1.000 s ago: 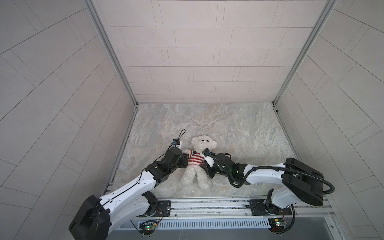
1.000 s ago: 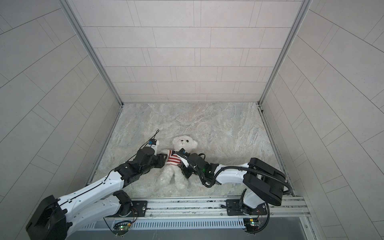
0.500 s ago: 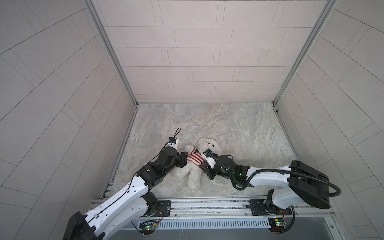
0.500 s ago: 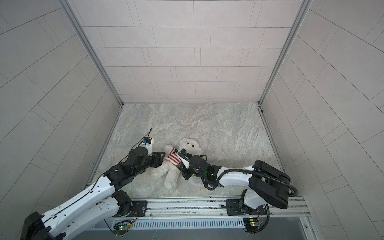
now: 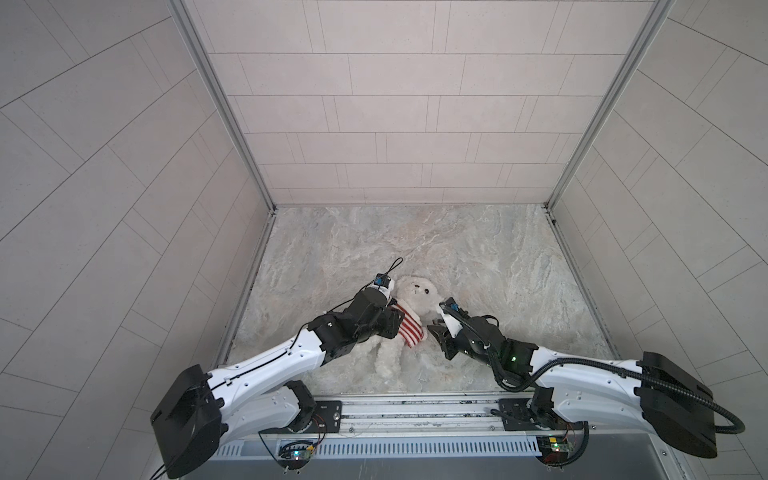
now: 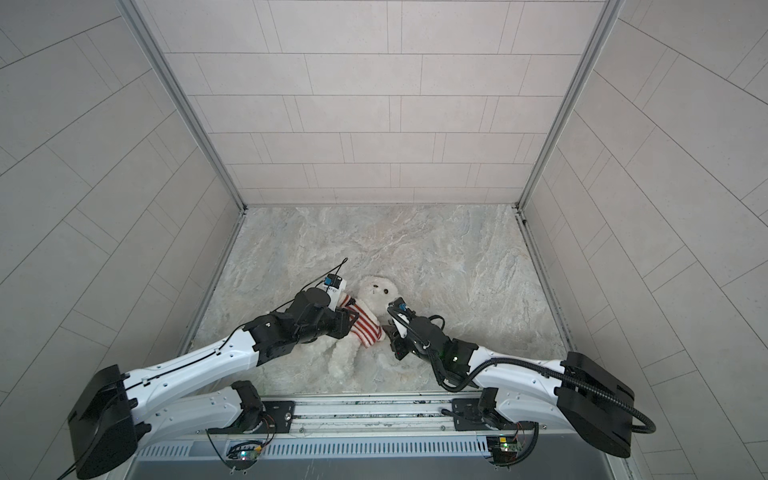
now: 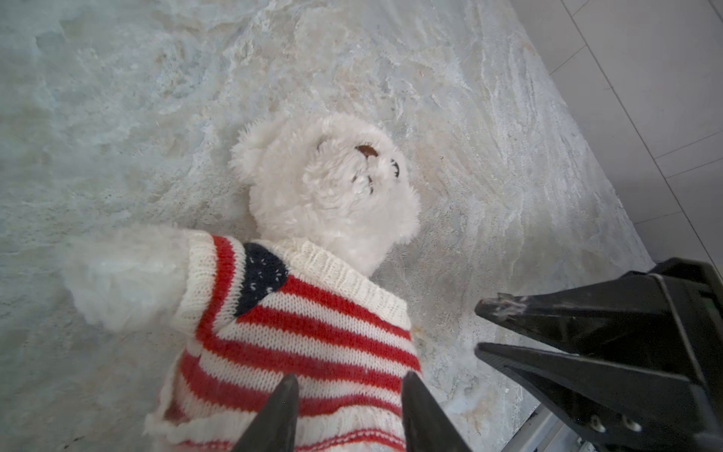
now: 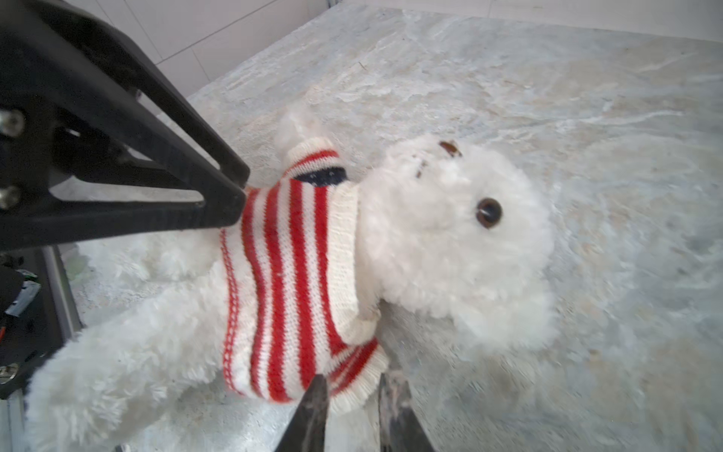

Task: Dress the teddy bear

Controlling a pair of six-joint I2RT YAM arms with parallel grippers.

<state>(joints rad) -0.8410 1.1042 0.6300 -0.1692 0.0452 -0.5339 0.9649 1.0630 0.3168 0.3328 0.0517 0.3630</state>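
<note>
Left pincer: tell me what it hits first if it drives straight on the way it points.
Most likely the striped sweater on the teddy bear: the left pincer frames it with its tips in the left wrist view, though depth is unclear.

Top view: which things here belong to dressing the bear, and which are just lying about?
Part of the job: teddy bear, striped sweater on its torso, left gripper over the sweater, right gripper beside the bear.

Not part of it: marble table, mounting rail, tiled walls. No other loose items show.
</note>
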